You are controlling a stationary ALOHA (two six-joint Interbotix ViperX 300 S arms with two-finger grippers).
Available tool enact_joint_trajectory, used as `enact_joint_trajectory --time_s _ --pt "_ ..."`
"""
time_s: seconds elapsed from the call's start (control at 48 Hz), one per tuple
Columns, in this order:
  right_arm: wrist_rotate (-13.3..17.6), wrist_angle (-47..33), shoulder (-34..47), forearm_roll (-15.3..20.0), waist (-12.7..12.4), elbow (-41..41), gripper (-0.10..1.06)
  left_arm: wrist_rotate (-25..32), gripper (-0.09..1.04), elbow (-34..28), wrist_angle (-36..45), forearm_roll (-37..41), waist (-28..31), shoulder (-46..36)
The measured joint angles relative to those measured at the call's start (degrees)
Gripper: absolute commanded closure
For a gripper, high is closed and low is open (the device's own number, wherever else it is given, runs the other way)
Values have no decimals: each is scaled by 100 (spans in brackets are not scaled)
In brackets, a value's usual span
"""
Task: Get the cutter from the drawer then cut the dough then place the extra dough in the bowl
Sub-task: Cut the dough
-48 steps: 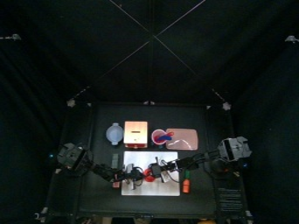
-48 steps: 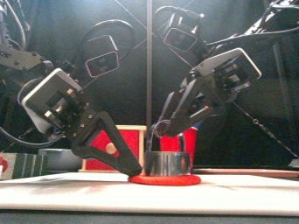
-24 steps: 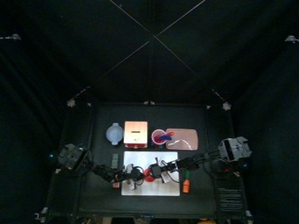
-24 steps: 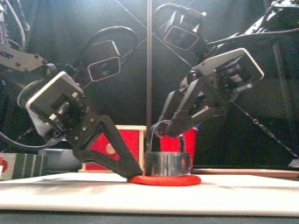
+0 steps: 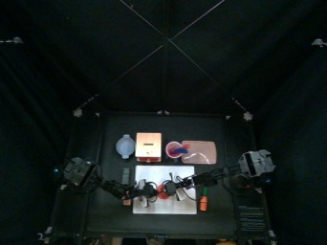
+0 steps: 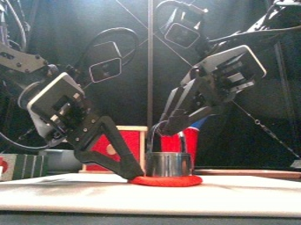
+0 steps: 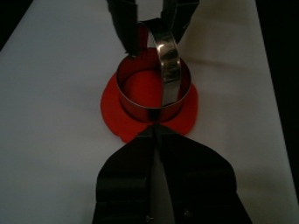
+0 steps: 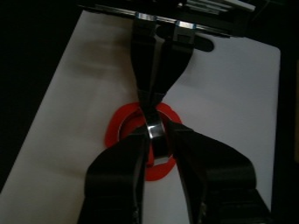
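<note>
black table carries white board, wooden box, bowl, pink tray.

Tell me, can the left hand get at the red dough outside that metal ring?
Probably yes. The left hand sits with its tips closed on the rim of the dough, outside the cutter. The right hand grips the cutter's wire handle from above, leaving that rim free.

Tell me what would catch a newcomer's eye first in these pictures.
A red dough disc lies on the white cutting board, with the round metal cutter standing in it. The right gripper clamps the cutter's wire handle from above, while the left gripper pinches the dough's left rim.
</note>
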Motion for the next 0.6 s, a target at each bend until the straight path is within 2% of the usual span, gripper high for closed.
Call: enact_joint_trajectory --time_s 0.229,0.438,0.604 --pt "-9 18 0 -44 62 -35 49 0 42 9 0 -9 9 0" --pt "-9 237 -149 -237 62 -53 49 0 42 9 0 -9 9 9" --pt "-9 519 -677 -536 9 9 49 0 42 0 0 -9 9 9"
